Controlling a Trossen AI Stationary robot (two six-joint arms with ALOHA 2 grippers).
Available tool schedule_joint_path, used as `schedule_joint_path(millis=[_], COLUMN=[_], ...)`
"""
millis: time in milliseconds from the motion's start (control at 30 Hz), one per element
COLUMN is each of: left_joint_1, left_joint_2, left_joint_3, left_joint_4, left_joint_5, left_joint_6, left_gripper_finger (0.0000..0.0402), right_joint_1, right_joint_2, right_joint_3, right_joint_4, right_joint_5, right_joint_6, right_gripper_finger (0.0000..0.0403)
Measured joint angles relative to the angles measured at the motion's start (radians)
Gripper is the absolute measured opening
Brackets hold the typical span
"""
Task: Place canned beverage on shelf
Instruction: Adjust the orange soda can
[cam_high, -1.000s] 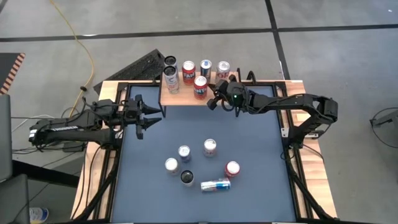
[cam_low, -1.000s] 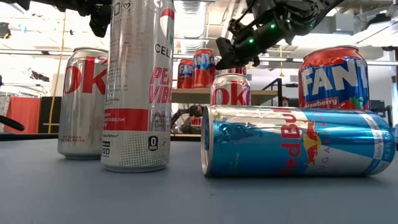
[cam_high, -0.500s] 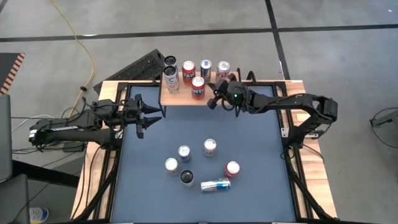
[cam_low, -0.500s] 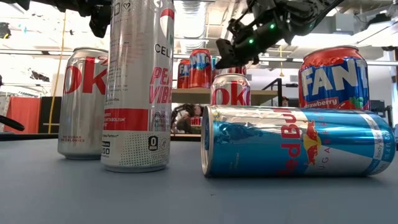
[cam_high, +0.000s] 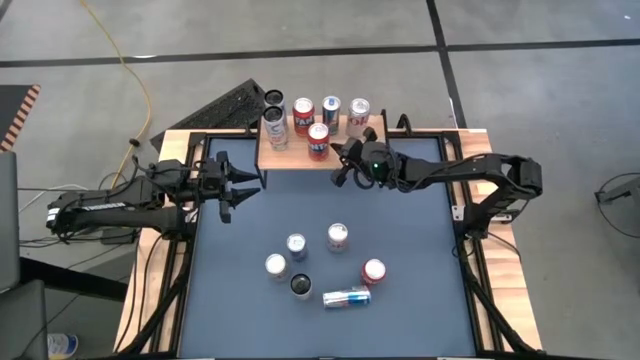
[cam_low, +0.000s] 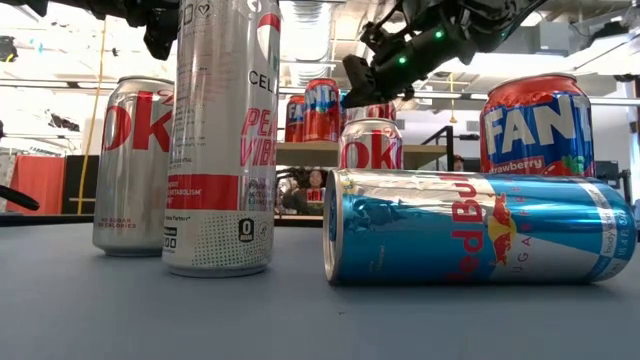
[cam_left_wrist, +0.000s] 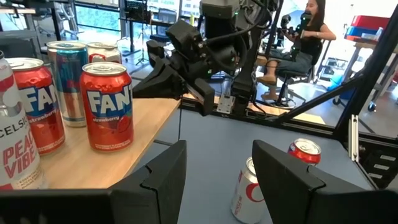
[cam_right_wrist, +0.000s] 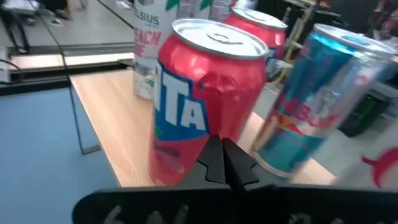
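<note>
So: right gripper (cam_high: 343, 166) has jaws pressed together, nothing between them, sitting just off the front edge of the shelf (cam_high: 290, 158), tips aimed at the red Fanta can (cam_high: 319, 139) w/ a small gap, not touching. Right wrist view shows the same: closed fingertips (cam_right_wrist: 222, 163) meet right in front of that can (cam_right_wrist: 208, 93), w/ a blue Red Bull can (cam_right_wrist: 314, 99) beside it on the wood top.

Left gripper (cam_high: 243, 185) hangs over the table's left side, near the shelf's left corner, jaws partly apart and empty; left wrist view shows the gap between its two fingers (cam_left_wrist: 163, 171) w/ table and a Coke can behind.

On the shelf: Fanta in front, five more cans behind and beside it, incl. a tall Celsius (cam_high: 276, 128). Other cans stand mid-table, well apart from the shelf; one Red Bull (cam_high: 346, 297) lies on its side.
</note>
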Motion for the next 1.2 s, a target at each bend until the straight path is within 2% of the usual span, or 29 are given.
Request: schedule_joint_path(millis=[67,567,667,800,967,1200], left_joint_1=[0.0,0.0,0.0,0.0,0.0,0.0], left_joint_2=[0.0,0.0,0.0,0.0,0.0,0.0], left_joint_3=[0.0,0.0,0.0,0.0,0.0,0.0], left_joint_4=[0.0,0.005,0.004,0.005,0.002,0.0], left_joint_5=[0.0,-0.026,-0.026,-0.026,-0.026,-0.026], left_joint_6=[0.0,-0.001,-0.001,-0.001,-0.002,0.002], left_gripper_finger=[0.0174,0.0174,0.0174,0.0174,0.0174,0.0174], right_joint_1=[-0.011,-0.086,-0.086,-0.085,-0.061,-0.006], right_joint_2=[0.001,0.066,0.067,0.062,0.044,0.039], right_joint_3=[0.0,-0.001,-0.001,-0.001,0.0,0.0], right_joint_4=[0.014,0.109,0.142,0.131,0.102,0.104], right_joint_5=[-0.047,-0.109,-0.154,-0.147,-0.056,-0.077], right_joint_6=[0.001,0.002,-0.009,-0.008,-0.001,-0.008], right_gripper_finger=[0.0,0.0,0.0,0.0,0.0,0.0])
